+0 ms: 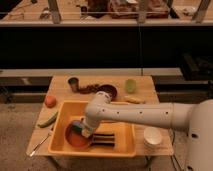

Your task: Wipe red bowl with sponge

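Observation:
The red bowl (74, 137) lies in the left part of a yellow tub (125, 145) on the wooden table. My white arm reaches in from the right, and its gripper (83, 130) hangs over the bowl's upper right rim. The gripper is shut on the sponge (78, 126), whose blue face shows at the top with a bit of yellow below. The sponge rests against the inside of the bowl. Part of the bowl's right side is hidden by the gripper.
A dark striped object (103, 138) lies in the tub beside the bowl. On the table are an orange-red ball (50, 100), a green vegetable (47, 119), a utensil (39, 144), a metal cup (73, 83), a maroon bowl (108, 91), a green cup (130, 85) and a white cup (152, 136).

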